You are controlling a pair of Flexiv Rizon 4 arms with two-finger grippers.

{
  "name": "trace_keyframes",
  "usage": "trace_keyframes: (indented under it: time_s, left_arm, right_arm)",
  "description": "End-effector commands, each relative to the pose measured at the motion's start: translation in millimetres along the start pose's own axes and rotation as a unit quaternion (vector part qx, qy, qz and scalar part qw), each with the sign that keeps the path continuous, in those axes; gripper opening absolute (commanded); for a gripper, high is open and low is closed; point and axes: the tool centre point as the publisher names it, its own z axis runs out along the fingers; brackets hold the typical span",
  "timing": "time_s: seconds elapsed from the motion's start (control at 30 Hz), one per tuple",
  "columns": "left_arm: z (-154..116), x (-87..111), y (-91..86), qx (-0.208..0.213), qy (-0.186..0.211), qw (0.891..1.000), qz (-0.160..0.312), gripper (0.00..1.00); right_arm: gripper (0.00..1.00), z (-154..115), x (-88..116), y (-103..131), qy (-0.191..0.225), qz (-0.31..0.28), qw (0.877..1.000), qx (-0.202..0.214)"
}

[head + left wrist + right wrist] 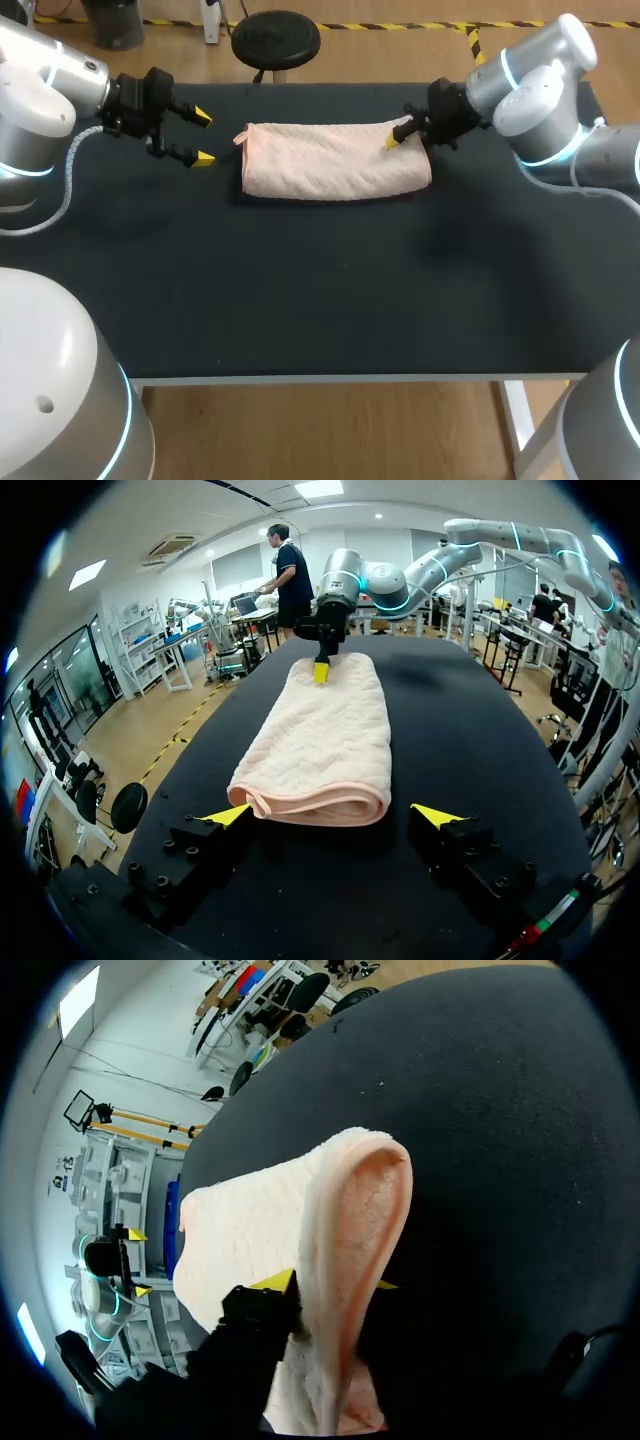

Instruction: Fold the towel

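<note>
At the left of the black table (300,290), the left gripper (203,138) hangs just off the towel's left end, not touching it. Its fingers are spread wide with nothing between them. From its own wrist camera, the two yellow tips (228,815) stand either side of the towel's near, rounded end and are clear of the cloth.

The pink towel (335,160) lies flat toward the back middle of the table, already doubled into a long, narrow strip running left to right. A thin dark shadow lines its front edge. How many layers it holds cannot be counted from above.

At the towel's far right corner sits the right gripper (393,137), coming in from the right. In its own wrist view, the gripper (330,1282) is closing its fingers around a raised fold of cloth. One yellow tip (275,1280) lies on the quilted outer face. The other is mostly hidden behind the fold, with only a sliver of yellow peeking out. The lifted edge curls upright, showing its smoother inner side. The towel beneath the gripper body is cut off from sight.
</note>
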Motion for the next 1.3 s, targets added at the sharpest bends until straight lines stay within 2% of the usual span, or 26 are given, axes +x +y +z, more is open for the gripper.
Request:
trace_keyframes:
  time_s: [0.03,0.37,0.63,0.83,0.97,1.0,1.03,1.3]
  left_arm:
    - [0.7,0.9,0.6,0.001,-0.002,1.0,0.001,1.0]
    - [0.7,0.9,0.6,0.001,-0.002,1.0,0.001,1.0]
    - [0.7,0.9,0.6,0.001,-0.002,1.0,0.001,1.0]
    - [0.7,0.9,0.6,0.001,-0.002,1.0,0.001,1.0]
    - [0.7,0.9,0.6,0.001,-0.002,1.0,0.001,1.0]
    - [0.7,0.9,0.6,0.001,-0.002,1.0,0.001,1.0]
    - [0.7,0.9,0.6,0.001,-0.002,1.0,0.001,1.0]
    - [0.7,0.9,0.6,0.001,-0.002,1.0,0.001,1.0]
  right_arm:
    - [0.0,0.7,23.8,-5.5,-0.028,-0.004,0.999,-0.017]
    - [0.0,22.2,99.4,5.1,-0.059,-0.033,0.997,-0.048]
    - [0.0,61.4,165.4,3.3,-0.083,-0.045,0.993,-0.065]
    - [0.0,87.9,204.1,-5.4,-0.097,-0.039,0.991,-0.08]
    - [0.0,101.8,219.7,-16.4,-0.11,-0.045,0.989,-0.087]
    - [0.35,103.3,221.5,-18.2,-0.12,-0.038,0.988,-0.094]
    - [1.0,103.7,223.1,-19.0,-0.126,-0.041,0.986,-0.106]
    - [1.0,74.0,267.5,-26.2,-0.085,-0.054,0.983,-0.154]
